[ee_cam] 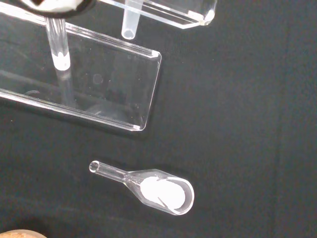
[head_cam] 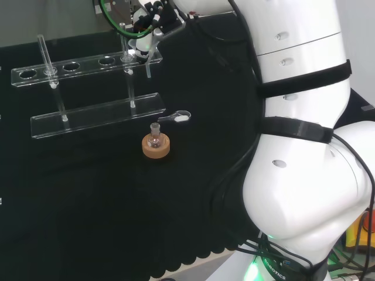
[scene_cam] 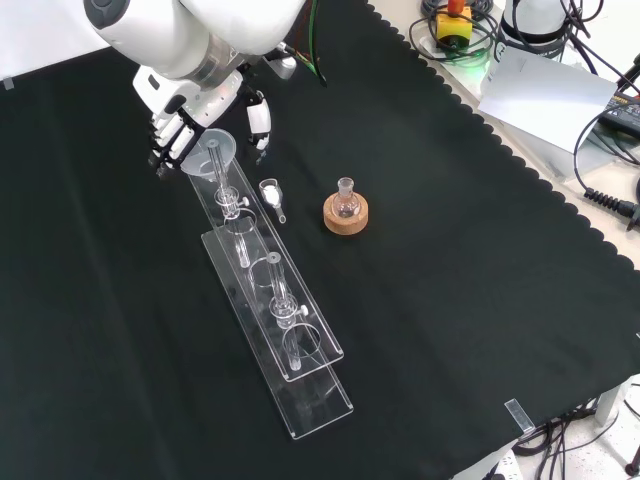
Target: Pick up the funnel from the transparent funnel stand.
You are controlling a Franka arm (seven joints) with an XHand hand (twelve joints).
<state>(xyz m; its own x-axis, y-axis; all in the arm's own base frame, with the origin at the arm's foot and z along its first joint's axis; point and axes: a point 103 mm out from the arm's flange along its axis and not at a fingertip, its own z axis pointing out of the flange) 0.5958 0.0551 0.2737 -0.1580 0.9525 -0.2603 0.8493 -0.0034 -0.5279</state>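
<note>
Hand [scene_cam: 200, 125] at the funnel [scene_cam: 212, 152], at the end of the clear stand [scene_cam: 300, 365]
Front view showed the fingers still open at its wide mouth; wrist view showed its stem [ee_cam: 131, 20] hanging straight down through the rack, above a small scoop [ee_cam: 153, 188] of white powder

Stand posts [scene_cam: 228, 196] — scoop [scene_cam: 271, 196] — crowding funnel [scene_cam: 212, 152]

Up at the far end of the clear funnel stand [head_cam: 88, 63], the hand [head_cam: 153, 20] sits over the funnel [head_cam: 144, 51]. Nearer than the hand, a glass scoop [head_cam: 177, 117] lies on the desk [head_cam: 88, 205], a small flask [head_cam: 155, 136] on its cork ring [head_cam: 156, 147] just beyond it.
</note>
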